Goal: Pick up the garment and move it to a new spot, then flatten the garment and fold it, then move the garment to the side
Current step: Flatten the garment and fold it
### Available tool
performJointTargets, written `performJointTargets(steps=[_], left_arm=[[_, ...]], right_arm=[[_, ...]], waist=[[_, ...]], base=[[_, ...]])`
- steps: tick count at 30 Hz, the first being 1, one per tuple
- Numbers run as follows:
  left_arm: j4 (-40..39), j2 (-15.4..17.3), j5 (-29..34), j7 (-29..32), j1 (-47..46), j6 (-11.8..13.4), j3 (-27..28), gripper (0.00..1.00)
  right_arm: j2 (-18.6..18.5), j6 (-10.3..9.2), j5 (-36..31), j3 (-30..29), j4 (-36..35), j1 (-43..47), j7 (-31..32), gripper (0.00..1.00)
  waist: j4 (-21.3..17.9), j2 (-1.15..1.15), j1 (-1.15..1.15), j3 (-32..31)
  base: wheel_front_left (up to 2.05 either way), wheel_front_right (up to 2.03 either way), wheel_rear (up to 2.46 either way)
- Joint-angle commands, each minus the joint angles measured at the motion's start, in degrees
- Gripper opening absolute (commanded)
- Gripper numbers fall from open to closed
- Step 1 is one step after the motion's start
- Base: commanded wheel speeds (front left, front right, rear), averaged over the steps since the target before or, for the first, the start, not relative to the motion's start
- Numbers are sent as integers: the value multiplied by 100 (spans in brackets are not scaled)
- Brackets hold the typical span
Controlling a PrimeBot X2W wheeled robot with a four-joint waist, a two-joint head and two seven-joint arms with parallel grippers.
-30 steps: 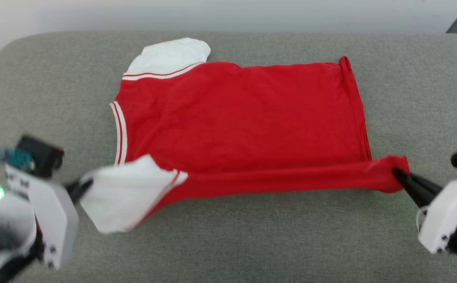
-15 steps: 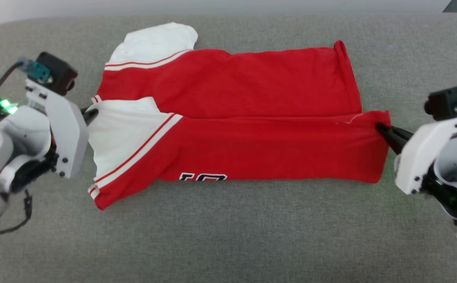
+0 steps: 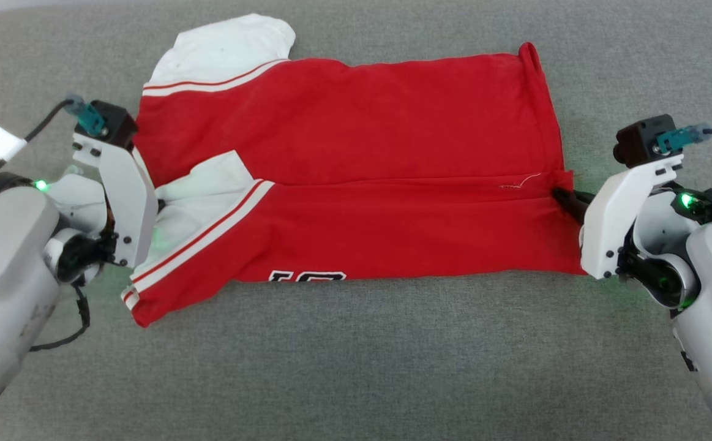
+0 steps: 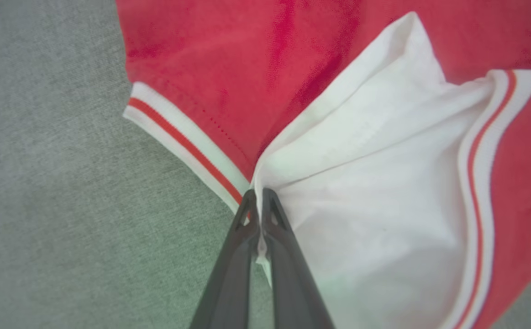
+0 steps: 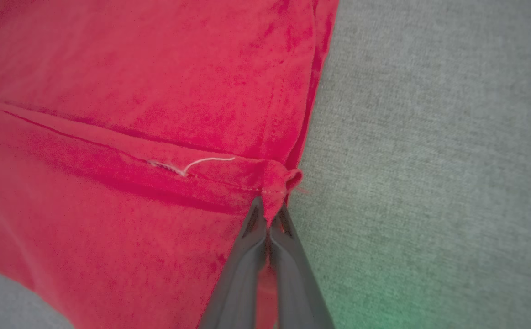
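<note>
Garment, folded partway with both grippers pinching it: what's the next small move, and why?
Probably open both grippers and let go. The left gripper pinches the white sleeve, the right gripper the hem corner, and the near flap of the garment looks laid over the rest.

Head overhead, wrists close on garment (image 3: 392, 141)

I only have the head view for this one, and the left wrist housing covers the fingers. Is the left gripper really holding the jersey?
Observer: Yes. The left wrist view shows the left gripper shut on the jersey, pinching the edge of its white sleeve.
Operator: And what exactly does the right one hold?
Observer: The right wrist view shows the right gripper shut on the red hem corner, cloth bunched at the fingertips.
</note>
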Motion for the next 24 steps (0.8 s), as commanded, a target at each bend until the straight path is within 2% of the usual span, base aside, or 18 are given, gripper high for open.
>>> performJointTargets(steps=[1, 3, 4, 6, 7, 8, 10, 19, 24], left_arm=[[128, -62, -39, 23, 16, -27, -33, 0], [348, -152, -86, 28, -36, -40, -60, 0], [433, -175, -100, 5, -63, -49, -71, 5], [556, -207, -127, -24, -149, -51, -83, 40], [601, -217, -133, -19, -198, -56, -86, 65], [625, -220, -148, -8, -232, -59, -96, 100], [633, -222, -182, -24, -312, -65, -103, 100], [350, -97, -296, 159, -387, -51, -170, 100], [-80, 13, -552, 617, -164, 228, -142, 100]], right_arm=[[27, -10, 39, 64, 97, -43, -10, 0], [40, -10, 99, 175, 233, -143, -54, 0], [40, -9, 137, 204, 297, -190, -70, 0], [25, -10, 191, 281, 403, -267, -112, 0], [7, -9, 208, 318, 428, -308, -162, 7], [-14, -9, 222, 352, 455, -342, -207, 34], [-54, -10, 277, 412, 480, -385, -299, 100], [-280, -9, 454, 454, 324, -300, -842, 100], [-331, -9, 343, 201, 62, -76, -1351, 100]], waist=[[-6, 0, 0, 5], [-9, 0, 0, -1], [-9, 0, 0, -10], [2, 0, 0, -42], [12, 0, 0, -64], [23, 0, 0, -94], [49, 0, 0, -149], [220, 0, 0, -466], [283, 0, 0, -639]], base=[[0, 0, 0], [0, 0, 0], [0, 0, 0], [0, 0, 0], [0, 0, 0], [0, 0, 0], [0, 0, 0], [0, 0, 0], [0, 0, 0]])
